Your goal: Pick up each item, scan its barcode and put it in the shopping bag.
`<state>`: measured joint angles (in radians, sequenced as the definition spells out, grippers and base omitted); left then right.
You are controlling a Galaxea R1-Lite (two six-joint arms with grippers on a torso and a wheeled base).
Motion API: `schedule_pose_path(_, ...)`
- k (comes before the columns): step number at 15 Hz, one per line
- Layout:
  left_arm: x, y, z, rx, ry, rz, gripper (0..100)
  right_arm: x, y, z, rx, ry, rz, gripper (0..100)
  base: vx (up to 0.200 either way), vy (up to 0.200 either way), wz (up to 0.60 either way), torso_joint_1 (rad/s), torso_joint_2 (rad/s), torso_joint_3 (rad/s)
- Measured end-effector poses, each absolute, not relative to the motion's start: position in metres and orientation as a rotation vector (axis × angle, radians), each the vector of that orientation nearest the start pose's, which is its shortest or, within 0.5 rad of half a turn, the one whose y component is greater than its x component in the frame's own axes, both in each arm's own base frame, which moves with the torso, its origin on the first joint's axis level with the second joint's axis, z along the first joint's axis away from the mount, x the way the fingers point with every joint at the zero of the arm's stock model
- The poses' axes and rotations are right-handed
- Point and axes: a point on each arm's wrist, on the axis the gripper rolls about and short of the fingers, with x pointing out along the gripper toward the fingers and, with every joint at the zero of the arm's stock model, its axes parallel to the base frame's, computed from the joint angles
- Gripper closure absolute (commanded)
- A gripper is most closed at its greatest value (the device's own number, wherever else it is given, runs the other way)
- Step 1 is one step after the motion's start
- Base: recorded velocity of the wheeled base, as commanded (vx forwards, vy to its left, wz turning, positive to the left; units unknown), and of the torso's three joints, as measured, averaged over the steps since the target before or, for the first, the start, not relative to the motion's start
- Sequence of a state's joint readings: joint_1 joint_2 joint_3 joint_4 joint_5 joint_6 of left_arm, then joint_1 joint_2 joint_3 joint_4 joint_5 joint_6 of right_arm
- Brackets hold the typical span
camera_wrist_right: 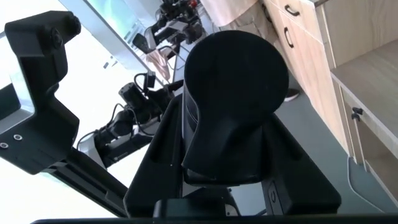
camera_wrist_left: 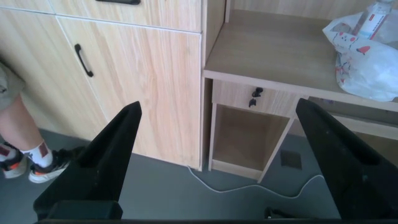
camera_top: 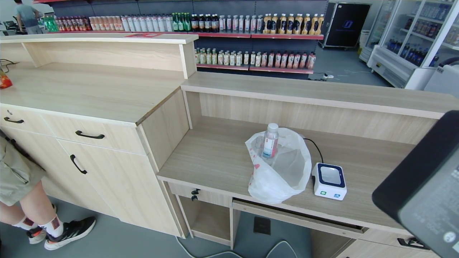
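Closest to lens: left gripper [camera_wrist_left: 217, 106], both dark fingers [camera_wrist_left: 99, 168] spread wide apart, nothing between them, nothing held. Beyond the fingers: pale wood cabinet door [camera_wrist_left: 155, 87] with a black handle, grey floor, and a small drawer [camera_wrist_left: 255, 99] with a dark key or lock over an open cubby.

shopping bag [camera_top: 283, 179]: thin white plastic, mouth open, sitting on the lower desk [camera_top: 211, 157]. Ahead of the left gripper and off to its right, well apart from it.

bottle [camera_top: 270, 141]: clear, white cap, red-and-blue label. Upright in the mouth of the shopping bag, toward the bag's far side; lower part seen through the plastic. Same bearing from the left gripper as the bag, well apart.

scanner [camera_top: 329, 181]: white box, dark-framed window facing up. Just beside the shopping bag, on the side away from the left gripper; touching or not, cannot tell. Black cable [camera_top: 315, 147] curves from behind it toward the back of the desk.

right arm [camera_top: 423, 186]: holding a large dark object, seen at the near right of the head view, right of the scanner. Its gripper is partly closed, around the object.

higher counter [camera_top: 89, 89]: left of the lower desk, above the cabinet door that faces the left gripper. Red packet [camera_top: 4, 81] at its far-left edge.

drink shelves [camera_top: 251, 25]: far beyond both counters, rows of bottles
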<state>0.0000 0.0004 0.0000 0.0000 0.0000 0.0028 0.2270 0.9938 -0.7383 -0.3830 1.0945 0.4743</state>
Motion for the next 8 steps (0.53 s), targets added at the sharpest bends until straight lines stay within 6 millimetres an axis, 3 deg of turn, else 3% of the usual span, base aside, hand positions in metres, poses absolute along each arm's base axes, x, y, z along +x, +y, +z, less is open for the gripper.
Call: schedule_pose_path(8, -0.0228, 0.0000, 0.0755, 0.003, 0.000, 0.000, 0, 0.1041, 0.0446, 0.2912, 0.343, 0.187, 1.321, 100, 0.000, 0.000, 0.00, 0.000, 0.00, 0.000)
